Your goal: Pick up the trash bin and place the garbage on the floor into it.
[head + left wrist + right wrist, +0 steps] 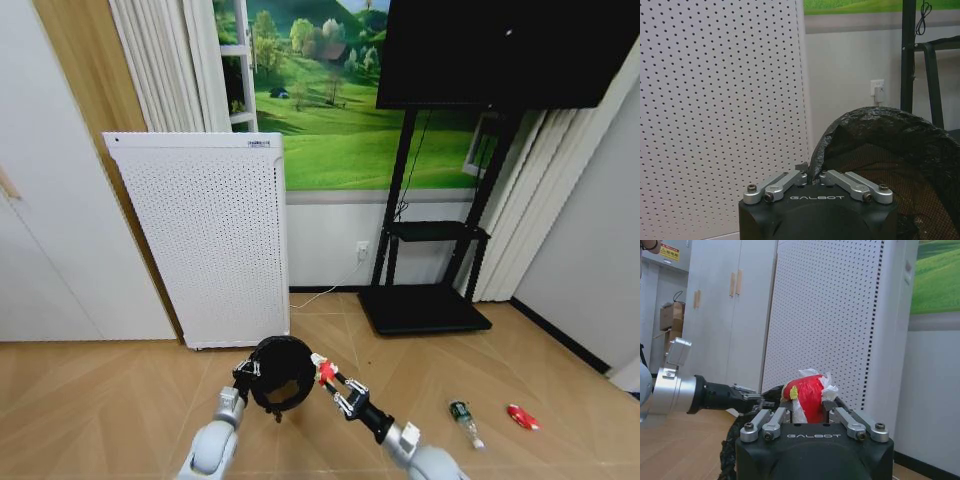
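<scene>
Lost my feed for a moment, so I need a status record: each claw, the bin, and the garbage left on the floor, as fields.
left claw: shut on the trash bin rim, holding it up off the floor
trash bin: black mesh, in front of the white perforated appliance
right claw: shut on the red-and-white wad, at the bin's rim
wad in bin: not yet
on floor: greenish bottle; red wrapper, both to the robot's right
</scene>
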{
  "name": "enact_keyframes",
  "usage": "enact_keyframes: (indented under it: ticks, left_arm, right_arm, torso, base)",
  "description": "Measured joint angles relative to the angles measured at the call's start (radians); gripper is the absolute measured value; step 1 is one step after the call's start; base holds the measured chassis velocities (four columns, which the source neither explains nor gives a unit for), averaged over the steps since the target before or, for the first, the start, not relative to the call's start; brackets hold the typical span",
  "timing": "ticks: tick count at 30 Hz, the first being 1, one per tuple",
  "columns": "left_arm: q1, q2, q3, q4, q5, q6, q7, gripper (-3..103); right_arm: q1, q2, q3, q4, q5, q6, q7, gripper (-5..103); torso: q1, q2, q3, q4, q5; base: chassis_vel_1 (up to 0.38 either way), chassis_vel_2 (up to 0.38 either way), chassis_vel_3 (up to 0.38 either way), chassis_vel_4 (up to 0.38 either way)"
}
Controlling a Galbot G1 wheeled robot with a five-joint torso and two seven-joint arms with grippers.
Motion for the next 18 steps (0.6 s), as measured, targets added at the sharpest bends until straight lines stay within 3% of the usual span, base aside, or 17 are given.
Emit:
enact_keyframes:
  ticks: [8, 14, 18]
  left_arm:
    - [-0.003, -0.046, 0.035, 0.014, 0.016, 0.000, 0.000, 4]
    - [0.011, -0.063, 0.049, 0.014, 0.032, 0.000, 0.000, 4]
    - [0.011, -0.064, 0.052, 0.017, 0.036, -0.001, 0.001, 4]
  right_arm:
    - [0.136, 0.101, -0.114, -0.106, 0.021, -0.026, 0.044, 29]
    - [0.165, 0.131, -0.129, -0.126, 0.030, -0.044, 0.069, 26]
    - [0.161, 0.121, -0.119, -0.120, 0.044, -0.072, 0.078, 41]
  torso:
    - [0.000, 0.000, 0.000, 0.0001, -0.0004]
    - [0.000, 0.000, 0.000, 0.0002, -0.0003]
    - [0.000, 0.000, 0.000, 0.0001, -0.0003]
  base:
    - [0.000, 0.000, 0.000, 0.000]
    - [0.000, 0.000, 0.000, 0.000]
    - [0.000, 0.000, 0.000, 0.000]
